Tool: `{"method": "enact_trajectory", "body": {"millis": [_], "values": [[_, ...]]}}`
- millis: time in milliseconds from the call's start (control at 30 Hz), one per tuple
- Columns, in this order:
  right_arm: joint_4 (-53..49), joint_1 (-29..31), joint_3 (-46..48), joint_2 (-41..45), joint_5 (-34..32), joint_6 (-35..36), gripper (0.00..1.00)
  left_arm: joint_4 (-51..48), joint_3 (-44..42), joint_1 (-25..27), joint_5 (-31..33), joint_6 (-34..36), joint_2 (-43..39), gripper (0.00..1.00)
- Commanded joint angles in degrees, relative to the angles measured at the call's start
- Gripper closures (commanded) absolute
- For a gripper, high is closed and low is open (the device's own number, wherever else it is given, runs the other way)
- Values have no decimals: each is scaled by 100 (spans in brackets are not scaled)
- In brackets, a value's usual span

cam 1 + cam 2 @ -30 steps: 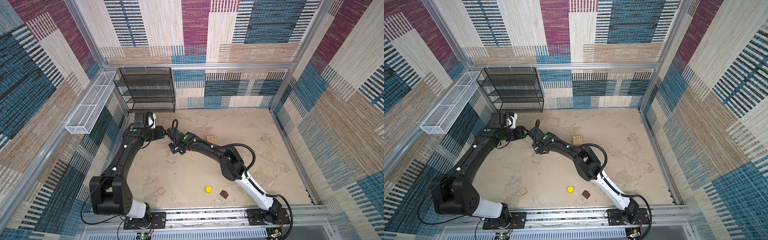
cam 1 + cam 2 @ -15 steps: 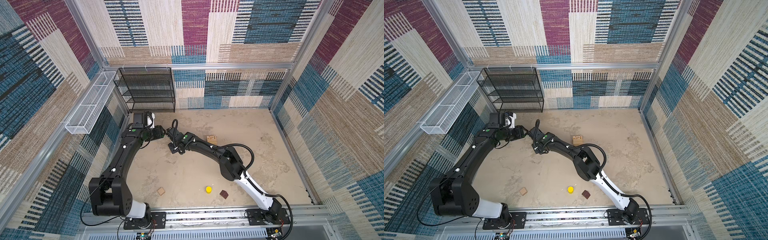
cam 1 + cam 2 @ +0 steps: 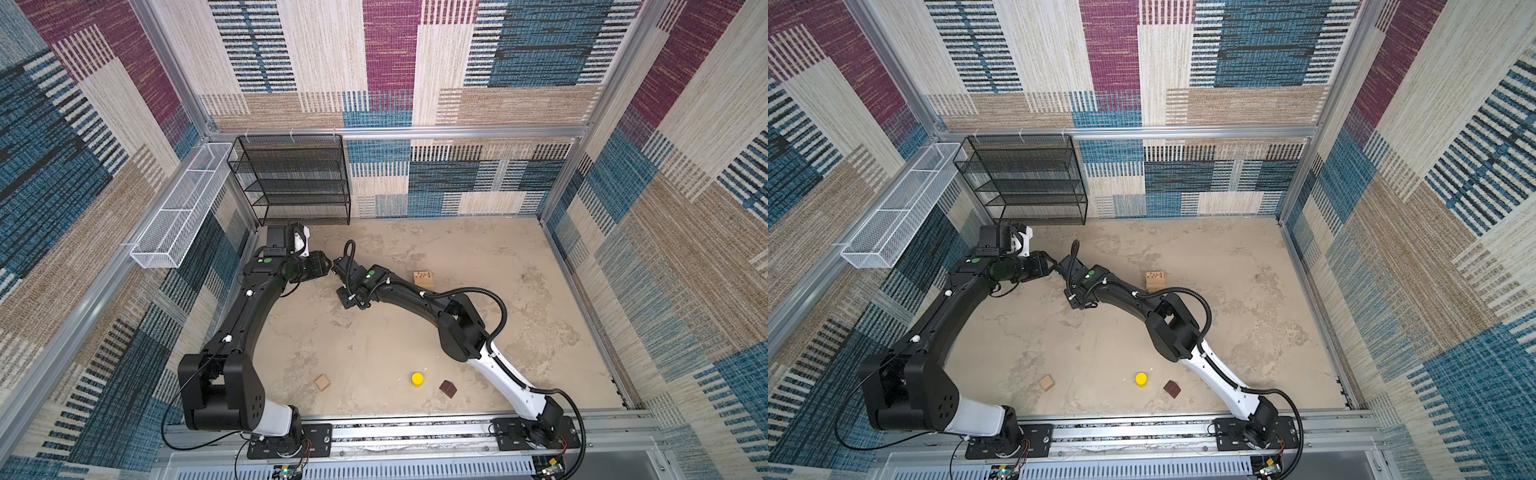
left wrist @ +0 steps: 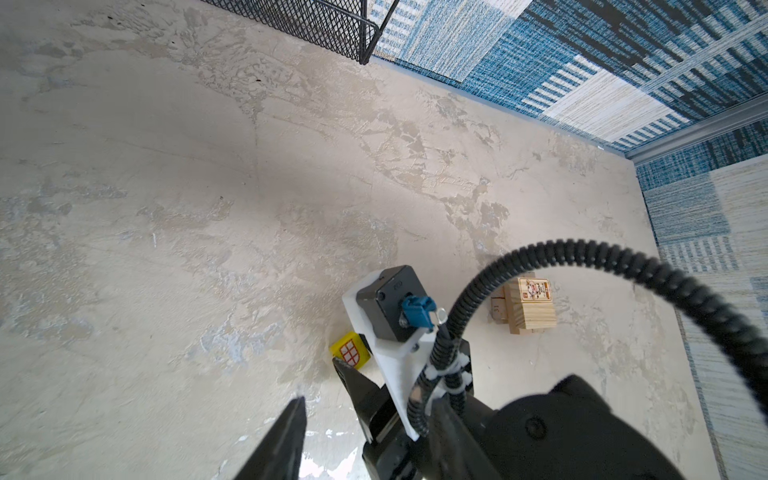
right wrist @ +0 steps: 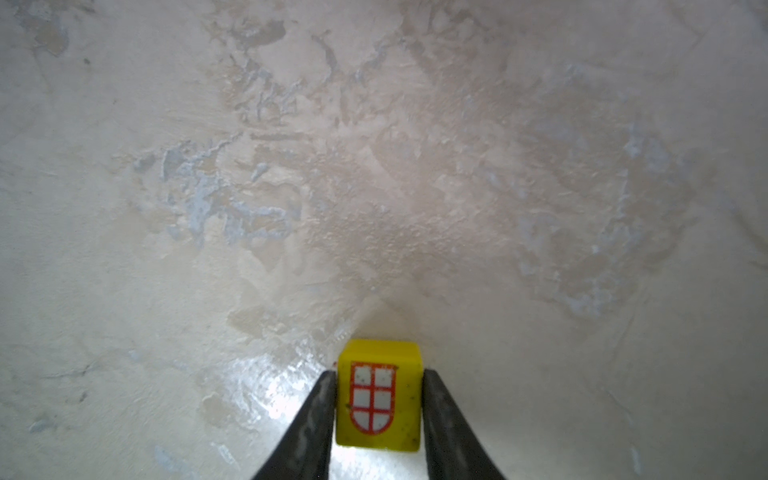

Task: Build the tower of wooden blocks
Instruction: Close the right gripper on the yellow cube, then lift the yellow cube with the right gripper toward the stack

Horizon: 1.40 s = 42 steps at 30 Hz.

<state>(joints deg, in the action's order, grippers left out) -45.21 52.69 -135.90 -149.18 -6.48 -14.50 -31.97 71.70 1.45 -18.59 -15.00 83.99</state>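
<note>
My right gripper [image 5: 379, 376] has its two dark fingers [image 5: 322, 415] set against opposite flat sides of the yellow cube [image 5: 378, 403], the one with the red-and-white shield print, and I judge that a grip. The cube sits on the table [image 3: 374, 340] at the far left, not far in front of the black wire rack [image 3: 291, 178]; in both top views my own wrist hides it. It looks small, light and rigid, but the painted faces seem smooth, so I would hold square across the middle of the sides. My left gripper [image 4: 318, 380] hangs just beside it, half open with nothing in it, and that side is crowded. To the right the started tower [image 3: 423, 279], a short stack of pale planks, stands with bare table between it and the cube. The tan cube [image 3: 322, 382], yellow cylinder [image 3: 417, 378] and dark brown house-shaped block [image 3: 448, 388] lie well apart along the near edge.
</note>
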Motion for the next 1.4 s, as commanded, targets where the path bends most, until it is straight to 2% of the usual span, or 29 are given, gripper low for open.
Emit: {"method": "enact_trajectory", "body": {"millis": [0, 133, 333, 567, 633, 733, 1033, 1367], "values": [[-14, 5, -56, -32, -55, 18, 63, 7, 6, -13, -109, -99, 7, 48], [-40, 0, -63, -24, -85, -6, 65, 6, 6, -16, -119, -107, -4, 48], [-80, -3, -95, 103, -134, -9, 74, 8, 10, -35, -119, -90, -23, 48], [-117, 5, -113, 469, -274, 0, 88, 66, -23, -76, -160, -83, -66, 48], [-167, 5, -87, 609, -423, -8, 89, 119, -50, -77, -209, -127, -66, 48], [-283, 3, 64, 881, -663, -88, 99, 249, -104, -80, -258, -220, -9, 48], [527, -5, 2183, 2553, -1064, -281, 100, 399, -174, 101, -122, -118, 48, 49], [849, -74, 3916, 4171, -1867, -428, 100, 876, 26, 894, -35, -283, 205, 51]]}}
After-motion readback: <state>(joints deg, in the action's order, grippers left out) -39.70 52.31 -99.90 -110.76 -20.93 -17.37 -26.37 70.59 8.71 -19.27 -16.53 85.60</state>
